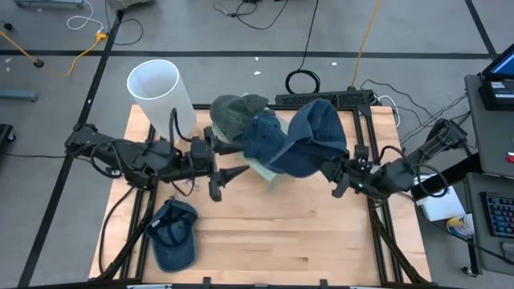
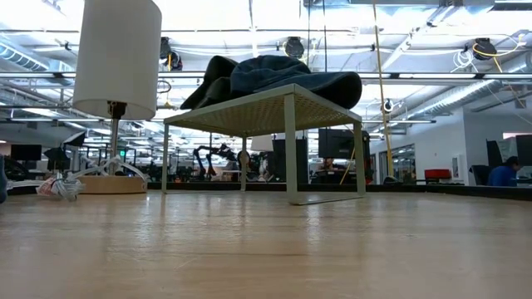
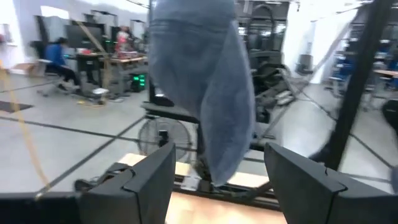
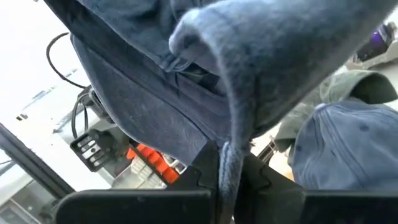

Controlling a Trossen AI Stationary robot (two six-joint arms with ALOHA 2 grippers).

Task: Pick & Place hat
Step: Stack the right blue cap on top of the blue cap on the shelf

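On the table's far half, seen from above, a blue hat point(image 1: 317, 136) is gripped at its edge by the right gripper point(image 1: 344, 172) over the rack point(image 1: 271, 178), where two hats point(image 1: 249, 120) lie. The left gripper point(image 1: 225, 178) is spread empty. A last hat point(image 1: 173, 233) waits near the near left corner. In the low view, hats point(image 2: 274, 79) are piled on the rack point(image 2: 266, 112). In the right wrist view, cloth point(image 4: 249, 74) is pinched. Release remains.
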